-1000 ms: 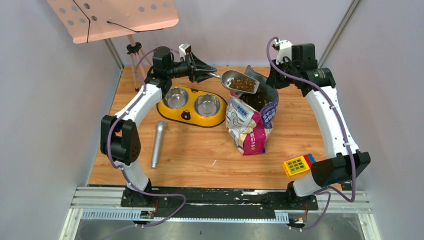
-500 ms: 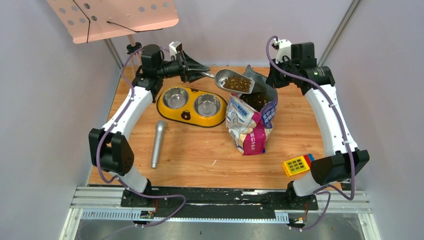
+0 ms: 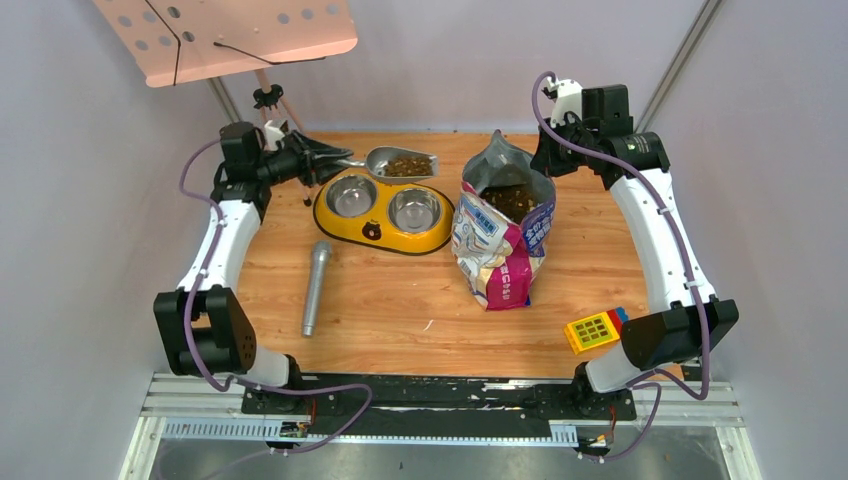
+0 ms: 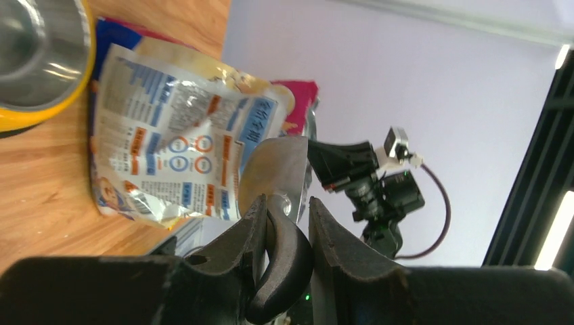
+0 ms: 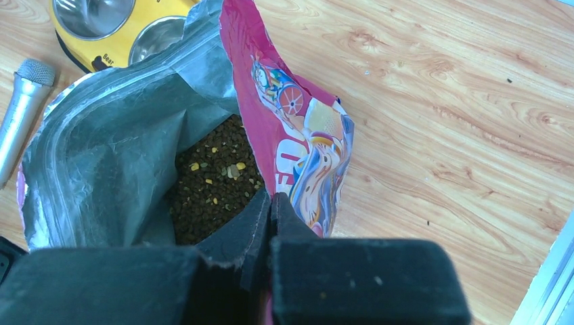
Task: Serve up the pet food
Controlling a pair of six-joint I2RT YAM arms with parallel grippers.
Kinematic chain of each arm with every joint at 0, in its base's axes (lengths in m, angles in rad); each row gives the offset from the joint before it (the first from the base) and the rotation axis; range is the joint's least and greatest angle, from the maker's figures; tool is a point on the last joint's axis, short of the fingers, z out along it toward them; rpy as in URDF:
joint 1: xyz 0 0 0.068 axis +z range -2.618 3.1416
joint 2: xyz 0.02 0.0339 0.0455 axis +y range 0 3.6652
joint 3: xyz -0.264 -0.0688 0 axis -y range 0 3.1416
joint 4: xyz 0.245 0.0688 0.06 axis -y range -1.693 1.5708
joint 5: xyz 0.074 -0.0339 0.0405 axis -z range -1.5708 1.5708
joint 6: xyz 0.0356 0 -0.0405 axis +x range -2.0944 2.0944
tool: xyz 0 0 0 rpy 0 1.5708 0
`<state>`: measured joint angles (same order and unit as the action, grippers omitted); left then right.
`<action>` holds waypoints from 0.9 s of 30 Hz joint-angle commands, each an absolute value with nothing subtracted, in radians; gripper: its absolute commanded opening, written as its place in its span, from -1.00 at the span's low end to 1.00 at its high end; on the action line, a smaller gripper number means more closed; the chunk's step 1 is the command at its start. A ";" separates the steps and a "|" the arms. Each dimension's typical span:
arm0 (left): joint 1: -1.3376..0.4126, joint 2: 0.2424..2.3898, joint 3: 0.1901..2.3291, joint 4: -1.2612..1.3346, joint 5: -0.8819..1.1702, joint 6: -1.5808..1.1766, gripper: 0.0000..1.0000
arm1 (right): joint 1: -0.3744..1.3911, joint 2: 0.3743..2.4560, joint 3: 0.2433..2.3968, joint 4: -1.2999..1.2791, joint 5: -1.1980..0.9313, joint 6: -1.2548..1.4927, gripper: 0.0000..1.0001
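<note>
Pet food [image 3: 405, 166] fills the grey metal scoop [image 3: 399, 162], which hangs level just behind the yellow double-bowl feeder [image 3: 372, 231]. My left gripper [image 3: 338, 160] is shut on the scoop's metal handle [image 4: 288, 244]; the left wrist view shows the scoop's underside [image 4: 276, 169]. More pet food [image 5: 213, 183] lies inside the open pink bag [image 3: 500, 250], standing right of the feeder. My right gripper [image 5: 271, 198] is shut on the bag's rim [image 5: 288, 135] at its far right edge. Both steel bowls look bare.
A silver microphone [image 3: 316, 287] lies left of centre, in front of the feeder. A yellow keypad toy [image 3: 594, 330] sits near the right arm's base. A pink perforated music stand [image 3: 225, 35] overhangs the back left corner. Walls close in on both sides.
My left arm has carried the loaded scoop from above the bag's mouth leftward and slightly down, to behind the feeder. The right arm and bag have not moved.
</note>
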<state>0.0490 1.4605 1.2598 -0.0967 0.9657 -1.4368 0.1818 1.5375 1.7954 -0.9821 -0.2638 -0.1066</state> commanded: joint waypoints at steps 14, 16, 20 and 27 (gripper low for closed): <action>0.420 1.314 0.891 0.198 0.945 -1.401 -1.00 | 0.177 1.524 1.791 -0.955 -0.321 -0.084 -1.00; 0.428 1.328 0.868 0.246 0.934 -1.392 -1.00 | 0.178 1.521 1.787 -0.956 -0.321 -0.083 -1.00; 0.431 1.345 0.866 0.253 0.871 -1.313 -1.00 | 0.178 1.509 1.779 -0.956 -0.321 -0.081 -1.00; 0.433 1.412 0.895 0.200 0.780 -1.175 -1.00 | 0.178 1.485 1.759 -0.954 -0.312 -0.080 -1.00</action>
<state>0.4206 1.3766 0.8555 0.1768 0.8318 -1.2919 0.1818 1.5299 1.7790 -0.9745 -0.3077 -0.0910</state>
